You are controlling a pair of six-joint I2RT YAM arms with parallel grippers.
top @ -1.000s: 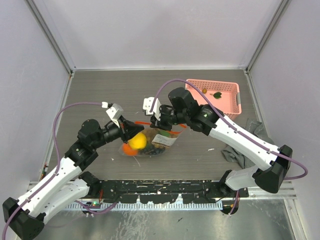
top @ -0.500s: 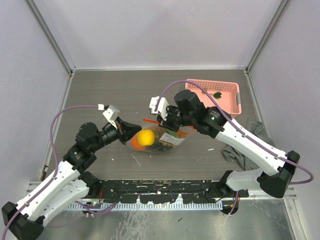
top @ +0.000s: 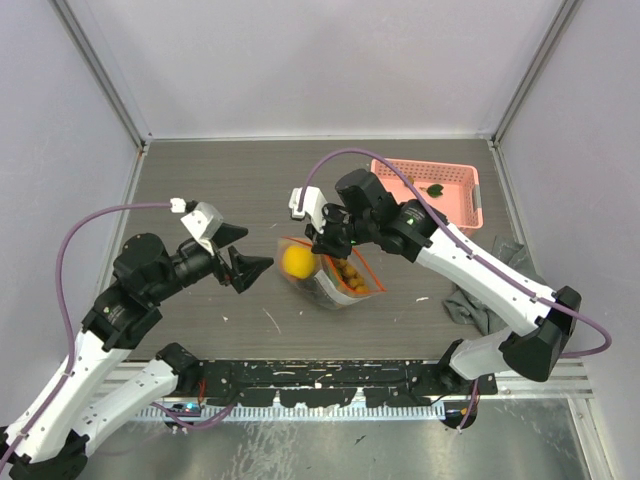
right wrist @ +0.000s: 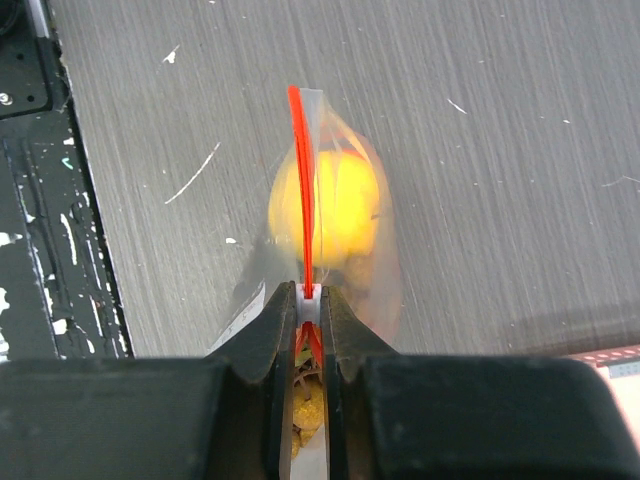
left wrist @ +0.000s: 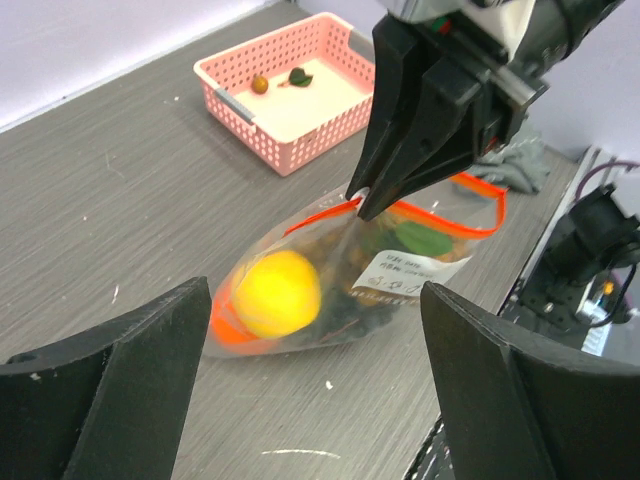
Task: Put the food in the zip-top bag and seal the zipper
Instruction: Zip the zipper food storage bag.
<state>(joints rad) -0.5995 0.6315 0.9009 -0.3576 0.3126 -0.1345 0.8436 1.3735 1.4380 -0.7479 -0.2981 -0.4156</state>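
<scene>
The zip-top bag point(top: 330, 285) is held by its zipper point(right wrist: 297, 180) in the clamped right gripper point(top: 322, 243), the yellow round fruit point(top: 295, 261) and brown balls point(top: 350, 275) seen inside. The left gripper point(top: 258, 247), spread wide, is found left of the bag and apart from it, having been close against it half a second earlier. Bare bench point(top: 220, 190) is left open along the bag's left and far edges.

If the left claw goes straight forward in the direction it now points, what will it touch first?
Most likely the zip-top bag, at the end where the yellow round fruit bulges. The right claw holds it by the zipper. The left claw is open; depth is hard to judge.
</scene>
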